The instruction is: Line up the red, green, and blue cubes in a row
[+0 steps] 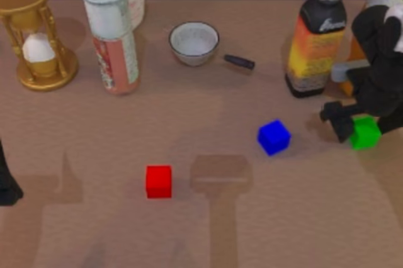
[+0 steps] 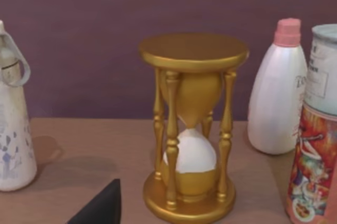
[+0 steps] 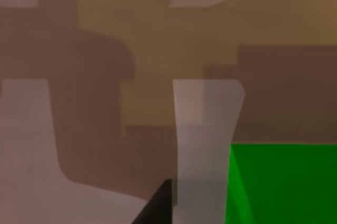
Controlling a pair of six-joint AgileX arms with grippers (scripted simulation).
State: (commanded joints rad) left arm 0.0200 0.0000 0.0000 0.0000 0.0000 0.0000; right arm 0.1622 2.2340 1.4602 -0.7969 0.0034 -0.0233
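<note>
Right jaws point(image 1: 354, 131): open at green cube point(image 1: 365, 133) | top: blue cube point(image 1: 274, 137) near those jaws toward the left, red cube point(image 1: 158, 181) well apart farther left on surface point(image 1: 283, 217); left jaws point(image 1: 7, 186) parked at left edge, opening cannot be told | left wrist: hourglass point(image 2: 193, 129) ahead | right wrist: green cube point(image 3: 281, 184) close against finger point(image 3: 202, 150).

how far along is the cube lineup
Early. Nothing is lined up: the red cube sits alone toward the left, and the blue cube lies apart, farther back. In hand: the right tool is at the green cube by the right edge. Left tool parked at the left edge. All placing remains.
</note>
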